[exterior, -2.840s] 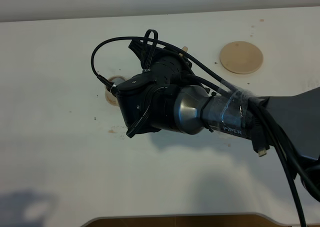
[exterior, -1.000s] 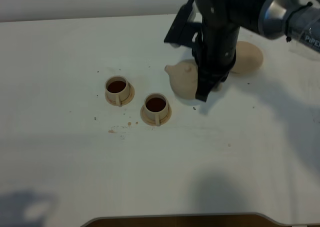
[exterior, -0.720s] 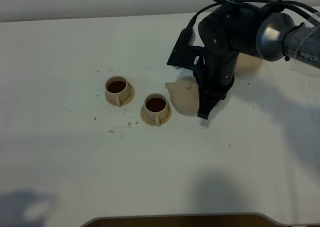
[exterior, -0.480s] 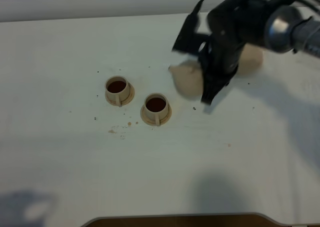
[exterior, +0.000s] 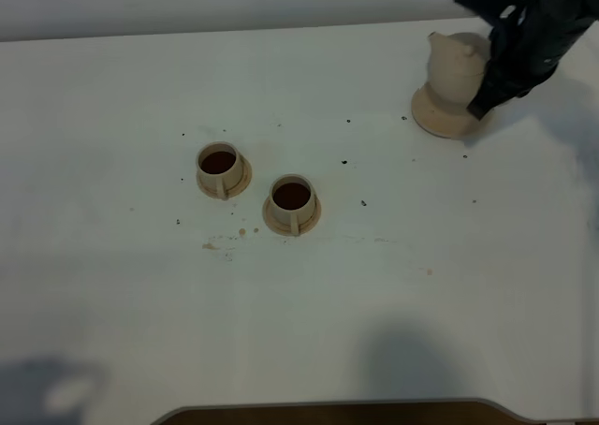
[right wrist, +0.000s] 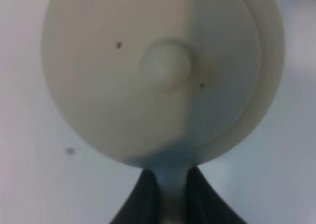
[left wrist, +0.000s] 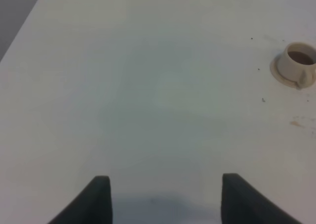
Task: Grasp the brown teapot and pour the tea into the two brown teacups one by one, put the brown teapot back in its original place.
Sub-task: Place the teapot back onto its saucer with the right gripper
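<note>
Evidently rigid and breakable, the brown teapot [exterior: 456, 67], upper right, is in the air over its saucer [exterior: 440, 120]; right end effector [right wrist: 169, 197] pinches its loop handle.

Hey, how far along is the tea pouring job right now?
Pouring looks done: both teacups hold dark tea. In hand: the right hand grips the teapot by its handle, and the pot is still in the air over its saucer at the table's far right. Left: setting it down, letting go and pulling away. The left hand is open and idle.
</note>
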Action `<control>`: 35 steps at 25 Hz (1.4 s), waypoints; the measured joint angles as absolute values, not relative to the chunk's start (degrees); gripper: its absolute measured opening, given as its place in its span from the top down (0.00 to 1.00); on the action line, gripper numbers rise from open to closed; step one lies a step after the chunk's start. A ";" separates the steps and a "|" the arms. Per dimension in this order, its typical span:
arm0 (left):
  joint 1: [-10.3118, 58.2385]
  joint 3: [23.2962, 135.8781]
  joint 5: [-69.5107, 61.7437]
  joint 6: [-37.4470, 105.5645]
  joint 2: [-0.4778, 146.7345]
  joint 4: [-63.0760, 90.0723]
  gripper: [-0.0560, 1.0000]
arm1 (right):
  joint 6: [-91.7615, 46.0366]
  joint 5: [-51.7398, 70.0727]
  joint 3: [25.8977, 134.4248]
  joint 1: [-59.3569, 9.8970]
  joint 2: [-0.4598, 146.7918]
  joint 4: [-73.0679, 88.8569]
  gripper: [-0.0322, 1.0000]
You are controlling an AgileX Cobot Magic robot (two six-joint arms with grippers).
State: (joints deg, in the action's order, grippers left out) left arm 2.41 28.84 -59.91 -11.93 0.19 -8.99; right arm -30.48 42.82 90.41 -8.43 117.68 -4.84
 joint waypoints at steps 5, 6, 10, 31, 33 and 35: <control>2.41 28.84 -59.91 -11.93 0.19 -8.99 0.48 | -31.45 44.64 94.91 -7.81 121.44 -4.56 0.85; 2.41 28.84 -59.91 -11.93 0.19 -8.99 0.48 | -31.63 45.67 96.12 -7.81 122.64 -4.12 0.85; 2.41 28.84 -59.91 -11.93 0.19 -8.99 0.48 | -31.95 50.00 99.11 -7.87 125.85 -2.05 0.85; 2.41 28.84 -59.91 -11.93 0.19 -8.99 0.48 | -31.84 48.87 99.66 -7.91 127.63 1.00 0.85; 2.41 28.84 -59.91 -11.93 0.19 -8.99 0.48 | -31.84 48.87 99.66 -7.91 127.63 1.13 0.85; 2.41 28.84 -59.91 -11.93 0.19 -8.99 0.48 | -31.84 48.87 99.66 -7.91 127.63 1.22 0.85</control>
